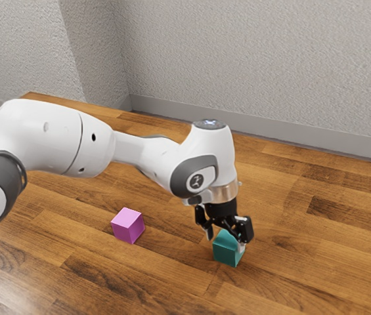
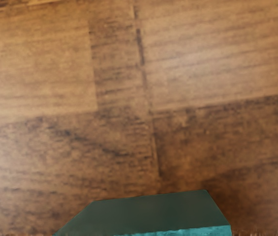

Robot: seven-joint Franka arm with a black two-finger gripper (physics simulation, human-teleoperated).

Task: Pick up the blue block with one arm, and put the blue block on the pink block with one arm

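The blue block (image 1: 228,250), teal in shade, rests on the wooden table right of centre. My gripper (image 1: 226,236) hangs straight over it, open, with one black finger (image 1: 208,230) on each side of the block's top edge. In the wrist view the block's dark top face (image 2: 148,214) lies just under the hand. The pink block (image 1: 128,225) sits on the table to the exterior view's left of the blue one, about two block widths away and apart from the gripper.
The wooden table (image 1: 316,216) stretches out to the exterior view's right and front. A grey textured wall (image 1: 270,59) runs along the back. My white arm (image 1: 106,151) reaches in from the exterior view's left, above the pink block.
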